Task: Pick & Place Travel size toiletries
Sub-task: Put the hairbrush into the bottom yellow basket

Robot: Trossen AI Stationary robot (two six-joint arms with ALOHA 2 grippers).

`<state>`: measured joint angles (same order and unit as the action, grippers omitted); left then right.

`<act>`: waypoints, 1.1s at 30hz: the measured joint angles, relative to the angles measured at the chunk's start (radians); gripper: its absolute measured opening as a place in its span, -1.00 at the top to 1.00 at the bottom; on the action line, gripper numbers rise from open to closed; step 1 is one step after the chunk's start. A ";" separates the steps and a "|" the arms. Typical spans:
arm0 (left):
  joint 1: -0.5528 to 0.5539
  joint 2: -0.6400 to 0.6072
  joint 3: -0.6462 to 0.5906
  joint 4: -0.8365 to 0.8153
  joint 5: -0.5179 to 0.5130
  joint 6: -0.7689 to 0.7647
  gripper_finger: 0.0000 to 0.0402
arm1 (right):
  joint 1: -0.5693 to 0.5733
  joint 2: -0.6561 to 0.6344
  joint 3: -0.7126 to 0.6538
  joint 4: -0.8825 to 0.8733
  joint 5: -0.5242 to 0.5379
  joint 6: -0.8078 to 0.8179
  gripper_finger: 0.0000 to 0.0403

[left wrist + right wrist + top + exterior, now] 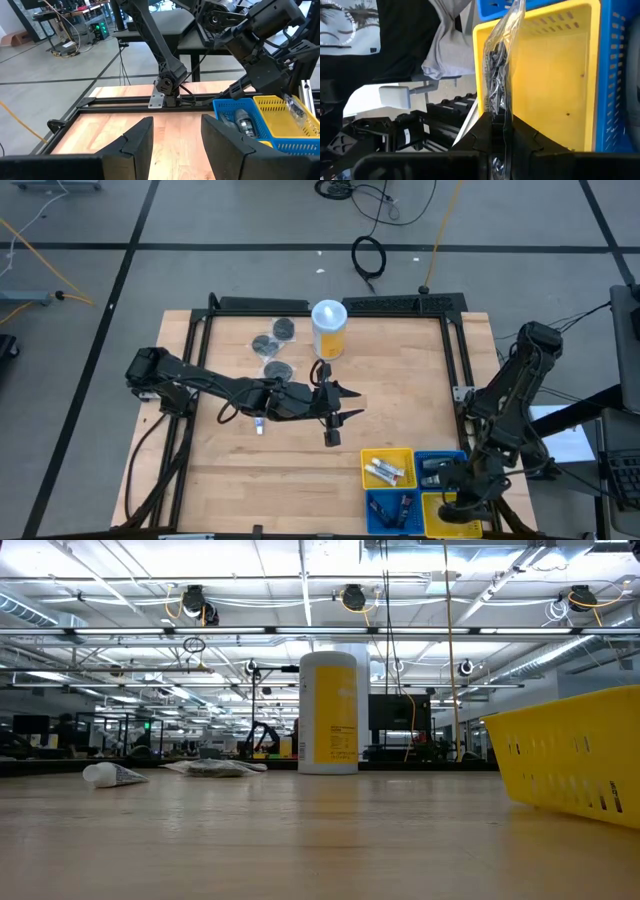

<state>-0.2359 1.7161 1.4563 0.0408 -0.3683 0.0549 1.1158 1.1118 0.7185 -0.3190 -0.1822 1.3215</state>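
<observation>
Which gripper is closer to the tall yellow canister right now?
Left. The left gripper hovers mid-table just in front of the canister, jaws open. The right gripper is far off over the yellow bin, holding a clear packet.

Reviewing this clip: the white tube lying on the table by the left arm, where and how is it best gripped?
Probably from straight above, fingers closing across the middle of the white tube. It lies flat on the wooden table, apart from the clear packets, so both long sides look free. The left gripper, open, hangs nearby.

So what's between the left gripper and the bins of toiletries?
Bare wood. In the high view nothing lies between the left gripper, fingers open, and the yellow bin holding white tubes.
</observation>
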 joint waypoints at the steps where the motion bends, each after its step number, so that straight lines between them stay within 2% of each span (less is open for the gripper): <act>1: 0.000 0.000 0.000 0.000 0.000 0.000 0.20 | 0.003 0.000 0.000 0.000 0.007 0.002 0.89; 7: 0.000 0.000 0.000 0.000 0.000 0.000 0.20 | 0.012 0.003 -0.039 0.035 0.023 0.038 0.89; 14: 0.000 0.000 0.000 0.000 0.000 0.000 0.20 | 0.012 0.003 -0.141 0.193 -0.011 0.080 0.88; 25: 0.001 0.000 0.000 0.000 0.000 0.002 0.20 | 0.009 0.003 -0.158 0.204 -0.002 0.080 0.27; 29: 0.001 0.000 0.000 0.000 0.000 0.003 0.20 | 0.009 0.003 -0.158 0.219 -0.002 0.072 0.15; 33: 0.001 0.000 0.000 0.000 0.000 0.015 0.20 | 0.009 0.003 -0.159 0.267 -0.002 0.060 0.10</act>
<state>-0.2348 1.7161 1.4563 0.0410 -0.3683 0.0704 1.1252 1.1149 0.5598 -0.0524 -0.1844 1.3815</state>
